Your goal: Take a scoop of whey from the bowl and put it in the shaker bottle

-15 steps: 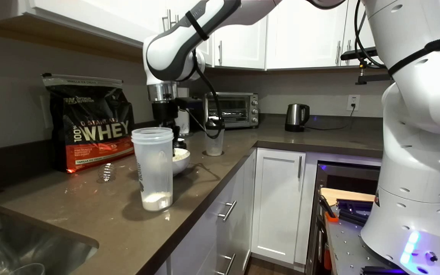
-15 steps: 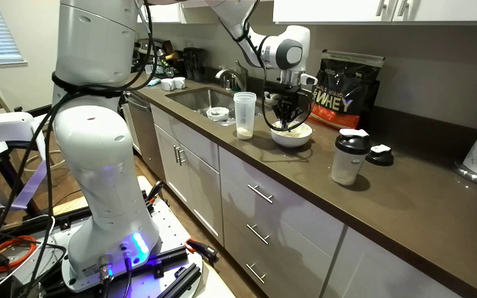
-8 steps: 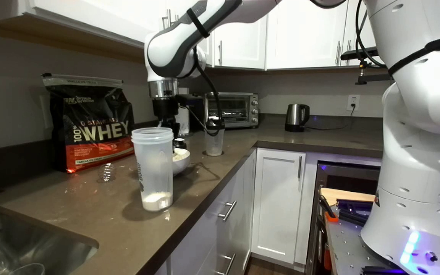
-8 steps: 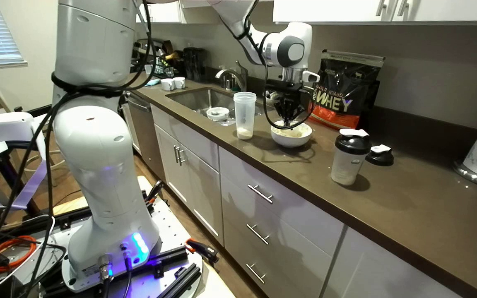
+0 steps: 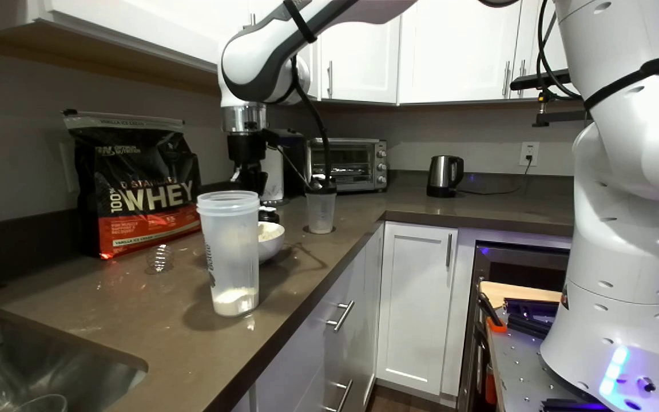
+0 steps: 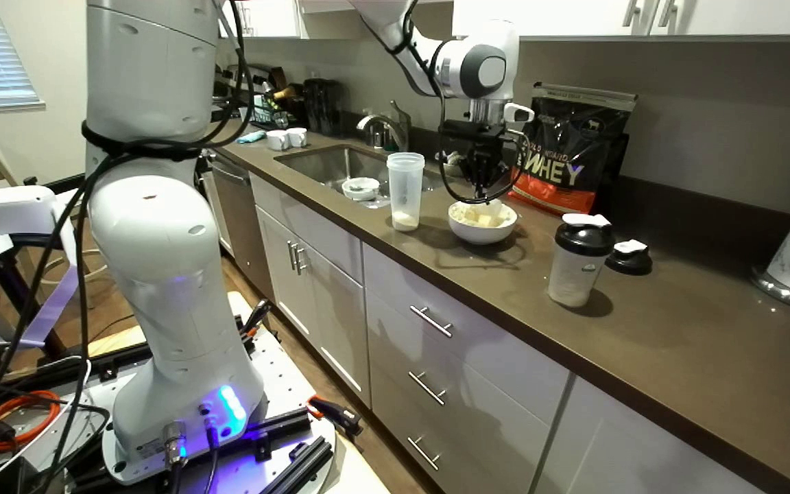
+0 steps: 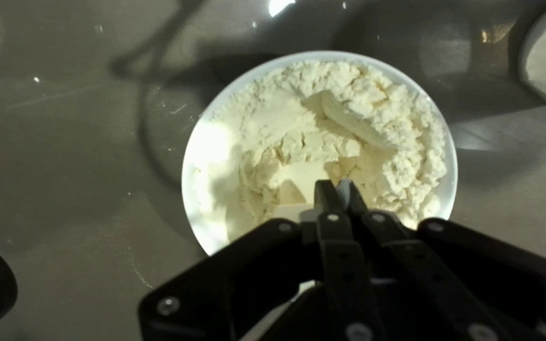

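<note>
In the wrist view, the gripper (image 7: 343,189) is clenched on one scoop (image 7: 292,211), partly hidden, above one bowl (image 7: 188,170) of whey (image 7: 396,137). In an exterior view, the gripper sits higher than a second ago; one bag (image 6: 566,151) stands near. In an exterior view, one shaker bottle (image 5: 229,254), unmoved, has whey at its bottom.

Kitchen, sink (image 6: 316,163), kettle (image 5: 441,174), toaster oven (image 5: 349,166), perhaps dishwasher (image 6: 244,230)

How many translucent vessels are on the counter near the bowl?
2: the shaker bottle, on the side of the bowl nearer the sink, and the smaller lidded cup, on the opposite side. Others may be hidden.
</note>
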Tool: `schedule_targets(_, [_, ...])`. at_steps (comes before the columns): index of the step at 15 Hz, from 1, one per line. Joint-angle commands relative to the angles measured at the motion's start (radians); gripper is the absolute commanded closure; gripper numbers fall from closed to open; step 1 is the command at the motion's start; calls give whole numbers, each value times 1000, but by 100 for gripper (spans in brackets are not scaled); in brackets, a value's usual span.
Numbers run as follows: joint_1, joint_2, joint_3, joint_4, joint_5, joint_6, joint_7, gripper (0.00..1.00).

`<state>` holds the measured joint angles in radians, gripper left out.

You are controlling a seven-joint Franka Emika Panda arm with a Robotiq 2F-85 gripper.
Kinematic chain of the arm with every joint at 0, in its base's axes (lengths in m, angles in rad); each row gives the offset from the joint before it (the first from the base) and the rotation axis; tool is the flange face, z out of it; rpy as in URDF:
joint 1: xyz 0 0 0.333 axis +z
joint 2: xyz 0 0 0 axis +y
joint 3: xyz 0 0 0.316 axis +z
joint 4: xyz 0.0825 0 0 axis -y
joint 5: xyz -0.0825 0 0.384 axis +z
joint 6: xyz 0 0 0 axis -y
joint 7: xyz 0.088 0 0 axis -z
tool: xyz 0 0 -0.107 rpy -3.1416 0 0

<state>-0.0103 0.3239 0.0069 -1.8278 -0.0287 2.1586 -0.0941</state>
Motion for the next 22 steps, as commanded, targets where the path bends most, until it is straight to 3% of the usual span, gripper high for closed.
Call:
schedule_targets(1, [-6,-5,-10,15,-18,-4,-17,99])
schedule_targets(22, [45,-10,-49,-59,-417,82,21,99])
